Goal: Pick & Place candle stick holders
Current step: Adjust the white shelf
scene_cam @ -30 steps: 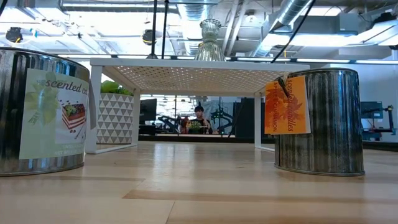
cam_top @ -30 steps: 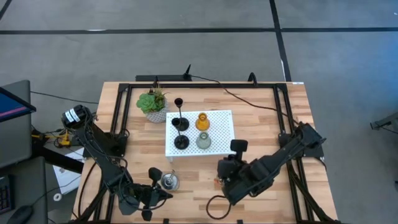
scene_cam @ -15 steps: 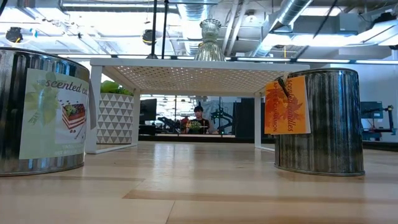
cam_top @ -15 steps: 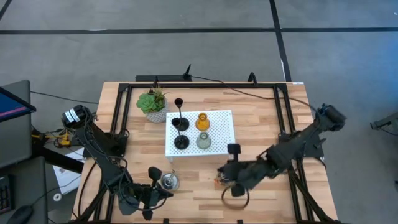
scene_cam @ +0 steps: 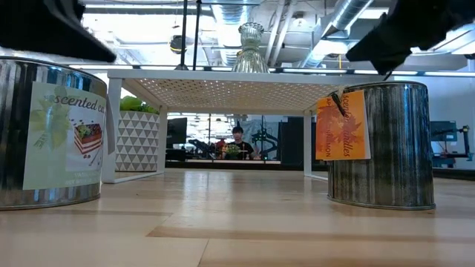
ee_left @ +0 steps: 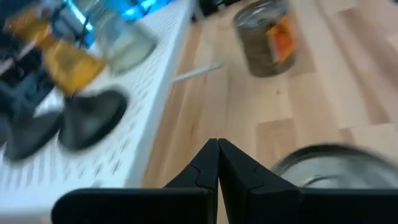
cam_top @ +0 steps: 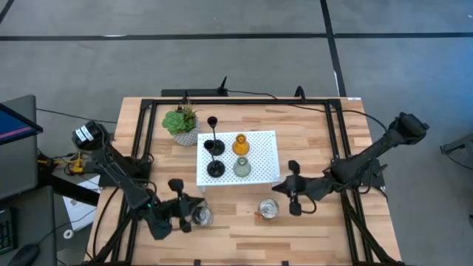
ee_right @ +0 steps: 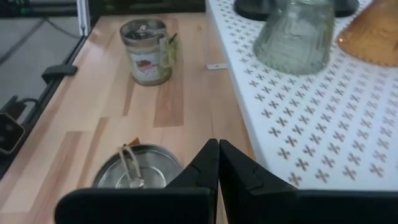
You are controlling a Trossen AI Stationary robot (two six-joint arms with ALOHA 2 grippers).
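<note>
Pale wood makes up the table [cam_top: 310,148], with a black frame running round its edges. Near the middle stands a white perforated platform [cam_top: 262,159] carrying two black thin-stemmed holders [cam_top: 214,168], an amber glass holder [cam_top: 240,144] and a pale green holder [cam_top: 242,167]. A green potted plant [cam_top: 182,124] sits just beside the platform's far left corner.

Down on the bare wood in front of the platform stand two silvery cups. One silvery cup [cam_top: 268,210], with an orange tag, stands near the platform's right front leg; the right gripper [cam_top: 294,189] hangs just beside it, fingers pressed together and holding nothing. The other silvery cup [cam_top: 199,216] stands towards the left front edge, and the left gripper [cam_top: 179,207] hovers above it, its fingers likewise closed on nothing in the wrist view.

From table height both cups loom large at either side, with the platform's legs between them and a person visible in the room far behind.
</note>
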